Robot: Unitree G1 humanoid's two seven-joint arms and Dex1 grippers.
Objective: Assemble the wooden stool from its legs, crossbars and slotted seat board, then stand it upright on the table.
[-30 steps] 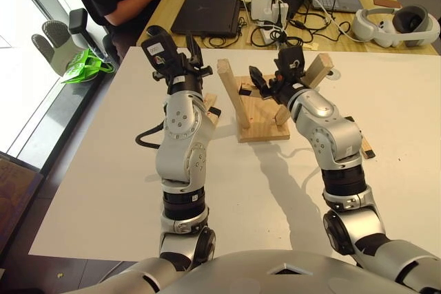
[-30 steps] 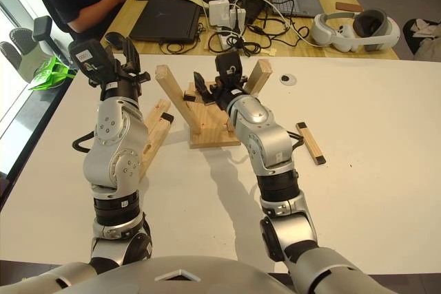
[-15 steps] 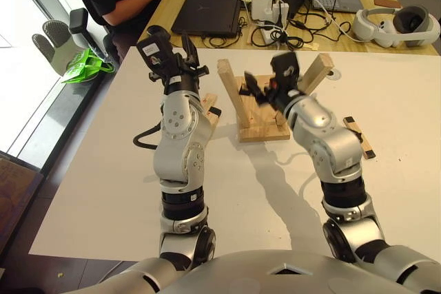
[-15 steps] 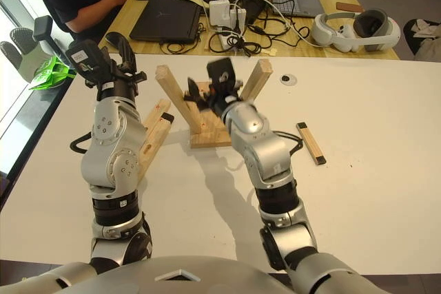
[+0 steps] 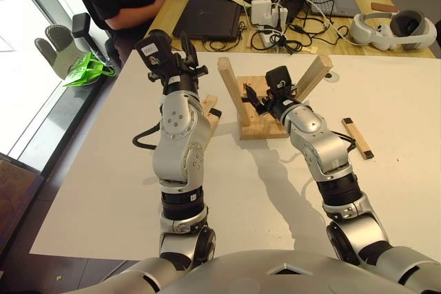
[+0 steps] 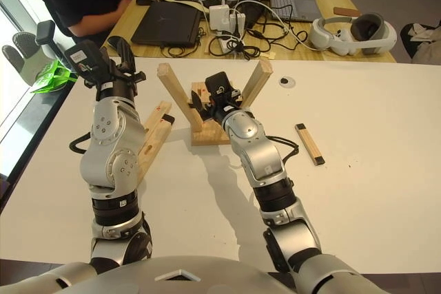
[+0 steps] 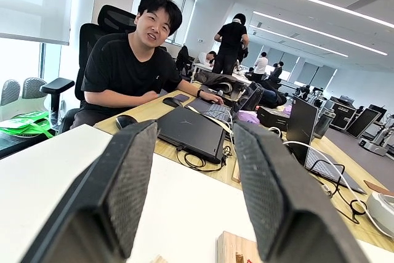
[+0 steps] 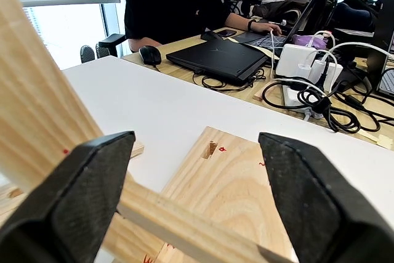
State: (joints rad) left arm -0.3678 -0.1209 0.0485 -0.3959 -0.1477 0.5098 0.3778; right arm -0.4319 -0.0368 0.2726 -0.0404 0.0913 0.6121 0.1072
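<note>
The right gripper (image 5: 256, 95) is hovering low with its two fingers spread wide apart, clamping nothing. Directly under it the slotted seat board (image 5: 262, 131) is lying flat on the white table (image 5: 103, 170), one small slot (image 8: 209, 149) showing just beyond the pads. Two legs are standing in the board and leaning outward, one leg (image 5: 231, 91) on the gripper's left side, the other leg (image 5: 311, 79) on its right, so the gripper is sitting between them. A thin wooden bar (image 8: 197, 229) is running from the left-hand leg across the gap between the open pads; I cannot tell whether either pad is touching it.

The left gripper (image 5: 187, 53) is hanging raised above the table, well off to the left of the board, its fingers (image 7: 123, 195) also parted and empty. Below that arm, loose wooden pieces (image 6: 155, 135) are lying on the table. A short crossbar (image 5: 357, 138) is lying alone, well to the right of the right gripper.
</note>
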